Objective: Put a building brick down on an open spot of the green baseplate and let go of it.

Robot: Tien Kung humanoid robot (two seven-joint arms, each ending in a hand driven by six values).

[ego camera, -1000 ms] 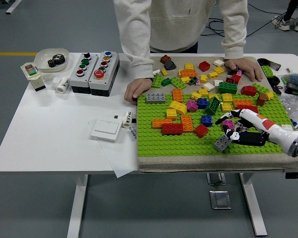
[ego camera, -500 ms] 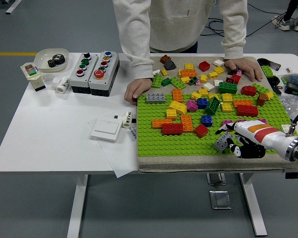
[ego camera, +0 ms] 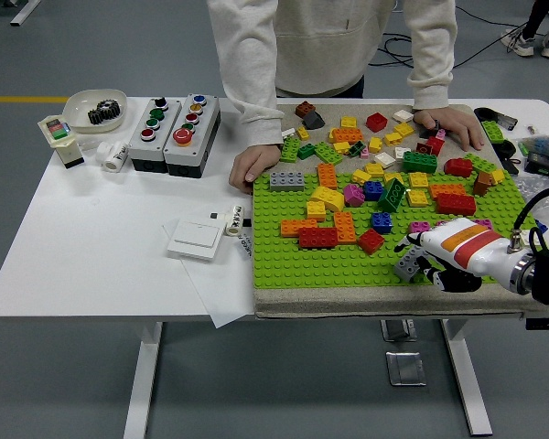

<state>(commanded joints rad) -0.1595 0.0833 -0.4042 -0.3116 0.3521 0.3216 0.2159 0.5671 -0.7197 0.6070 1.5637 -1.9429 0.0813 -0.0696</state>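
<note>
While it rests on the green baseplate [ego camera: 293, 261], the grey brick [ego camera: 407, 265] (tilted) sits pinched by the right robot hand [ego camera: 430, 265].

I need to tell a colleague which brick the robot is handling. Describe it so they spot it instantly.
Find the green baseplate and go to its near right edge, where the robot's right hand is. At its fingertips sits the grey brick, tilted, alone there.

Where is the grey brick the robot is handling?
In the head view, the grey brick sits near the green baseplate's front edge, right of centre, at the right hand's fingertips.
</note>
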